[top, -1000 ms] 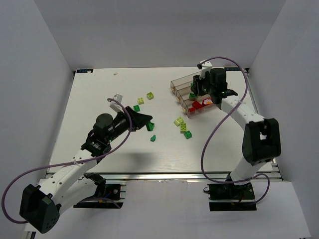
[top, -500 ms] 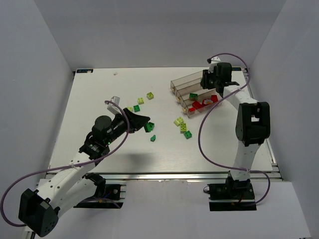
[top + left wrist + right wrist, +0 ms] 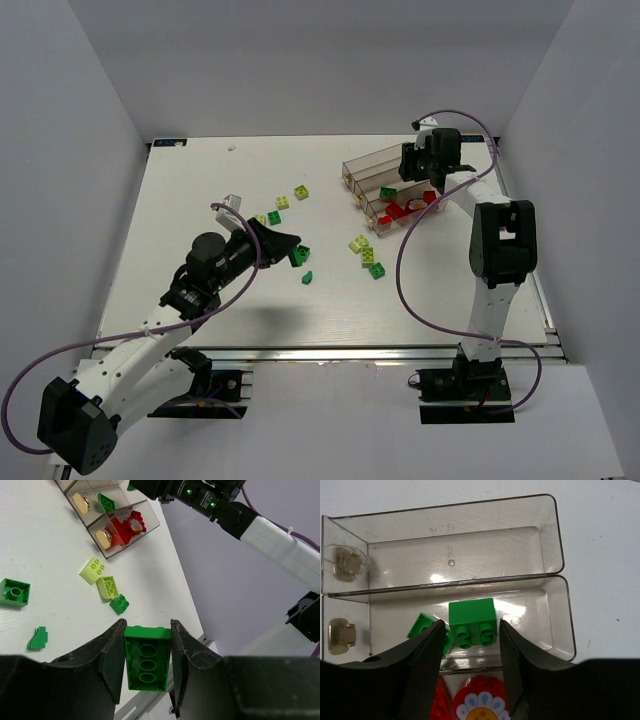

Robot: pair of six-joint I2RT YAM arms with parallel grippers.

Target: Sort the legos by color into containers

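Left end effector [image 3: 147, 630] squeezed shut on dark green brick [image 3: 146, 662] — holds it up over worktop [image 3: 200, 180], near loose bricks [image 3: 368, 256]. Right end effector [image 3: 469, 630] over containers [image 3: 555, 545], fingers closed, gripping green brick. Square green brick [image 3: 472, 622] above middle bin, between fingers — second green brick [image 3: 422, 627] just beside it. Red pieces [image 3: 480, 700] in next bin.

I see a dark green brick [image 3: 146, 657] low in my left wrist view, pale yellow-green bricks [image 3: 93, 571] up left, and a red piece with a white flower [image 3: 131, 525].
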